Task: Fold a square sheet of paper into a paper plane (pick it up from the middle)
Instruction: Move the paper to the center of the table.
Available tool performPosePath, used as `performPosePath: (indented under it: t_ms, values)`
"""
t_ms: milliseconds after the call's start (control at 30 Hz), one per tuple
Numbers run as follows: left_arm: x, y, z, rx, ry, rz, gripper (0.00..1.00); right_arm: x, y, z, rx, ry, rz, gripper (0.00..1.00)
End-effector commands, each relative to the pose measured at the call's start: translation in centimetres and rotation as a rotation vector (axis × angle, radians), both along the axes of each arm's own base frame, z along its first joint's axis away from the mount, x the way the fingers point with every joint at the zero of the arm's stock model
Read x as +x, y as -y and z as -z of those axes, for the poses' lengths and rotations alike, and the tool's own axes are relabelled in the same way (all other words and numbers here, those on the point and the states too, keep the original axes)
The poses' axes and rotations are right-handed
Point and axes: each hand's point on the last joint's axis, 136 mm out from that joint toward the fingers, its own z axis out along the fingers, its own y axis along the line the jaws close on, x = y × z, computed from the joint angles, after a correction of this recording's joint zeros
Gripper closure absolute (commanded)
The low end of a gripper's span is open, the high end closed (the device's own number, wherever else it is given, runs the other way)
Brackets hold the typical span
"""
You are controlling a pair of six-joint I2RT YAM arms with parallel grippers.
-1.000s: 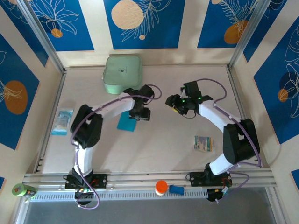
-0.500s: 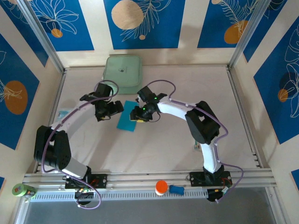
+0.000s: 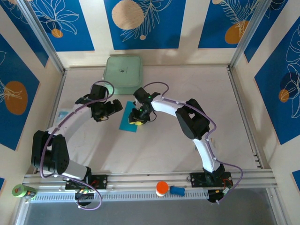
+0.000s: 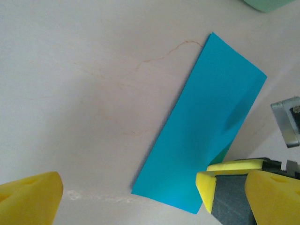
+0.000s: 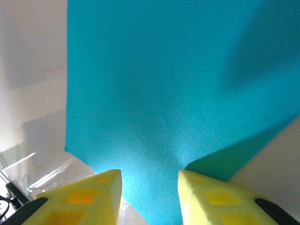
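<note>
Thin square sheet of paper (image 4: 206, 126): cyan, matt, fine-grained, smooth, lying flat. table (image 4: 70, 93) around the sheet: pale, matt, smooth, with faint brownish hairline marks. right gripper (image 5: 149, 177) pads (image 5: 89, 199) over the sheet: yellow moulded plastic or rubber, smooth, with hollow pockets. green box (image 3: 123, 74) beyond the sheet: looks like smooth plastic, soft sheen. right arm (image 3: 165, 106) by the sheet: white and black plastic-looking shell, glossy.

I see the square sheet of paper (image 3: 125, 123) as a plain cyan-blue strip, clearly longer than wide, lying flat on the counter (image 3: 164, 150) a little left of centre. Its long sides run at a slant to the counter's edges. On the left wrist camera its corners look crisp and its face smooth. A darker teal layer peeks out beneath the lower right edge.
</note>
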Motion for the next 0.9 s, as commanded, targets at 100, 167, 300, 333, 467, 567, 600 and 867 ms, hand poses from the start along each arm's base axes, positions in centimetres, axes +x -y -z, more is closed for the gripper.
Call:
performPosePath:
  t_ms: [100, 167, 300, 333, 467, 567, 600, 867]
  values:
    - [0.3, 1.4, 0.4, -0.062, -0.010, 0.074, 0.01, -3.5, 6.3, 2.0, -0.134, -0.091, -0.077, 0.64]
    - [0.3, 2.3, 0.4, -0.109, 0.001, 0.102, 0.01, -4.2, 7.8, 1.7, -0.133, -0.107, -0.100, 0.67]
    - [0.2, 3.8, 0.3, -0.203, 0.004, 0.128, 0.01, -4.0, 7.7, -1.2, -0.040, -0.058, -0.124, 0.67]
    - [0.1, 4.2, 0.4, -0.226, -0.004, 0.127, 0.01, -3.6, 7.5, -2.3, -0.022, -0.021, -0.122, 0.66]
    - [-0.9, 5.4, 0.9, -0.316, -0.035, 0.124, 0.02, -1.0, 8.0, -4.8, -0.034, 0.074, 0.018, 0.65]
    - [-2.1, 6.1, 1.6, -0.355, -0.070, 0.119, 0.03, 0.0, 8.9, -4.4, -0.071, 0.072, 0.159, 0.65]
    - [-2.4, 6.3, 1.8, -0.363, -0.080, 0.119, 0.04, 0.2, 9.0, -4.2, -0.070, 0.063, 0.184, 0.64]
    - [-5.6, 9.0, 3.5, -0.413, -0.160, 0.188, 0.11, 0.5, 8.0, -1.3, -0.079, -0.027, 0.213, 0.65]
